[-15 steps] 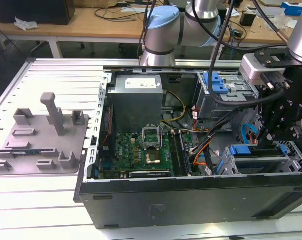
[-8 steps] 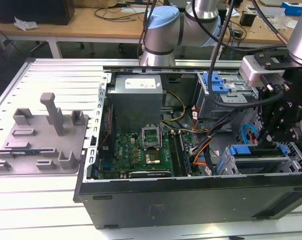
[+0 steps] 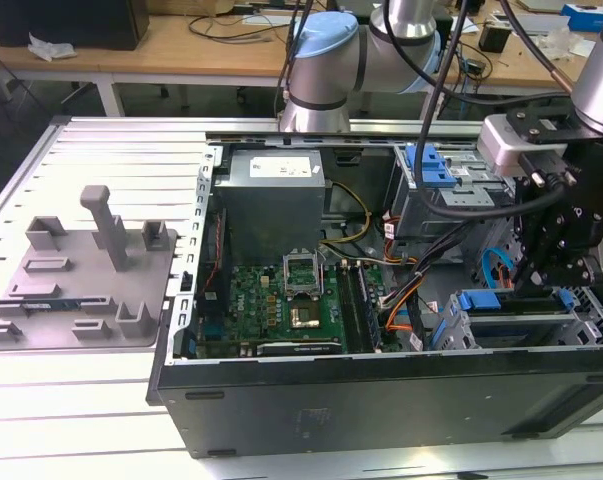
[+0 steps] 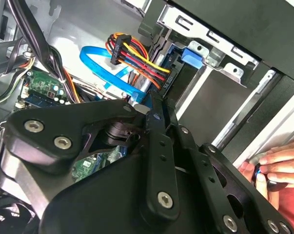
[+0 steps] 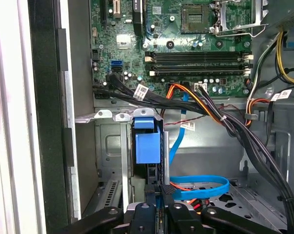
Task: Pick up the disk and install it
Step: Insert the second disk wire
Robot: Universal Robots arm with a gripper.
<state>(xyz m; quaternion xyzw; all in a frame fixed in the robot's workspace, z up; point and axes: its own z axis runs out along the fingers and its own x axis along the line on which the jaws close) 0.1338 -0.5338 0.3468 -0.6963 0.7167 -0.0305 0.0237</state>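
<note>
Surface: slatted metal table (image 3: 81, 420), pale grey, carrying all the things of the work
Room: wooden desks (image 3: 181, 45) behind the table, with cables and small items on them; robot arm (image 3: 326, 60) reaching in from the far side
Left part of table: grey plastic fixture (image 3: 91, 270) with upright posts, well apart from the case, on the exterior view's left
Main container: black computer case (image 3: 381, 400) lying on its side, open upward
Inside the case: green motherboard (image 3: 281, 310) near the middle; grey power supply box (image 3: 271, 205) just behind it; bundles of black, orange and yellow wires between board and bays
Far bay: grey metal cage with a ribbed blue tab (image 3: 431, 165), toward the exterior view's right
Near bay: drive cage (image 3: 591, 320) at the front corner on the exterior view's right, below the gripper
Disk: seen edge-on in the first wrist view, its blue rail (image 5: 147, 146) standing in a slot of the drive cage, between grey metal walls
Cable: flat blue data cable (image 5: 200, 187) looping just beside the slot
Gripper (image 5: 159, 190): above the drive cage, in line with the disk; fingers drawn close together; touching the disk or not, cannot tell
Person: hands holding a small black object, beyond the case, in the second wrist view
</note>
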